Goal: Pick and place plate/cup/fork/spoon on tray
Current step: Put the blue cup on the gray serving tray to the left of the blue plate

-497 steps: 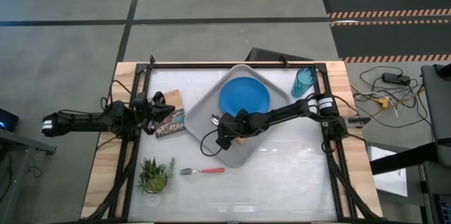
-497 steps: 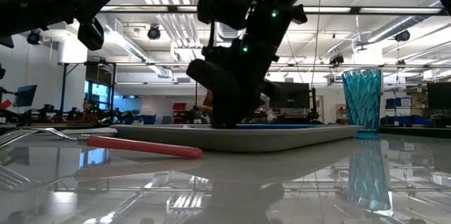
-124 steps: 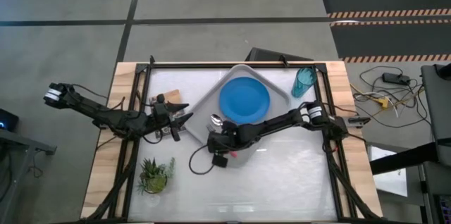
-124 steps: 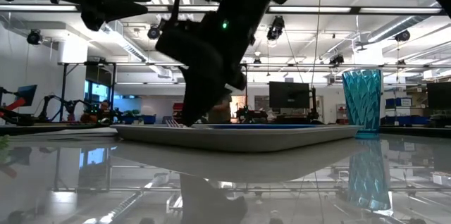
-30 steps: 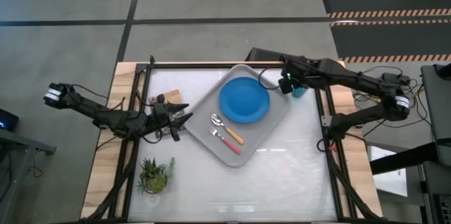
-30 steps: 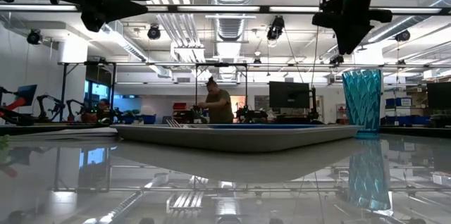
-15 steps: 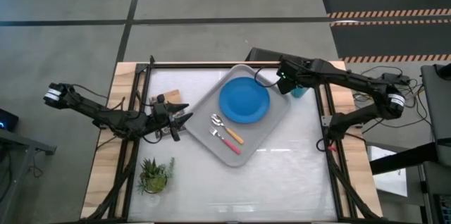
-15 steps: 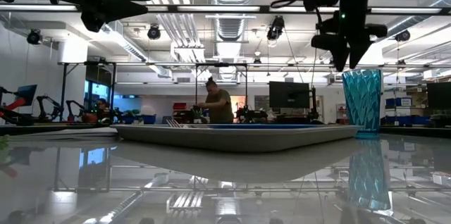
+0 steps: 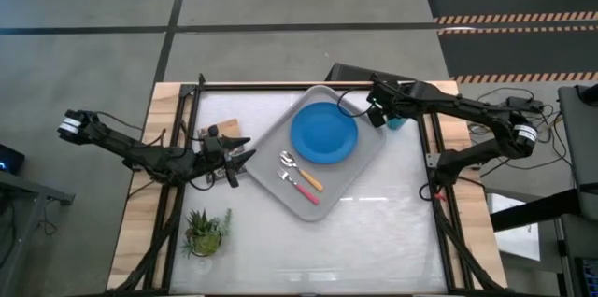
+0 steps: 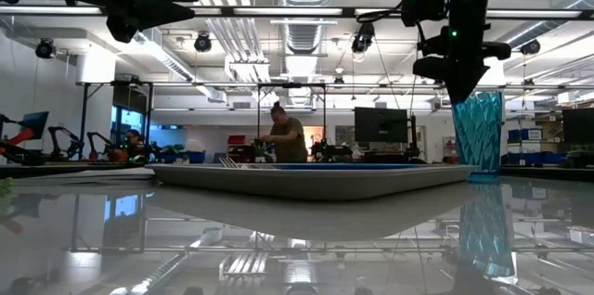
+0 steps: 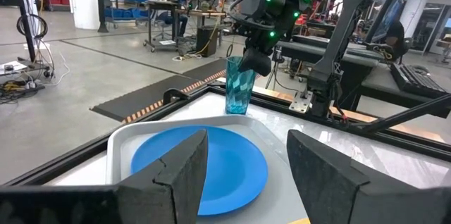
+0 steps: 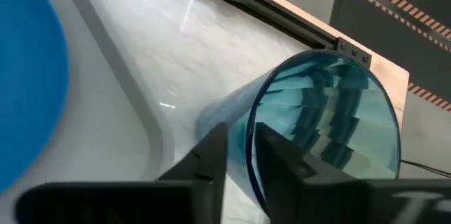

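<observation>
From where I sit, my left hand (image 9: 245, 159) hangs over the surface's left side, just off the tray's near-left edge, fingers (image 11: 182, 171) partly open and holding nothing. A small potted plant (image 9: 205, 230) stands near the front-left corner. The tray (image 9: 358, 161) lies turned at an angle in the middle of the surface. On it the plate (image 9: 323, 133) sits toward the back, and the spoon (image 9: 299, 170) and fork (image 9: 301, 186) lie side by side on the front part, just apart from the plate. My right hand (image 9: 381, 110) is at the cup (image 10: 477, 134), which stands upright on the surface beside the tray's back-right edge, near the back-right corner. Its fingers (image 12: 201, 158) straddle the cup's rim with a narrow gap, one finger outside the wall and one inside; I cannot tell whether they actually press the wall.
</observation>
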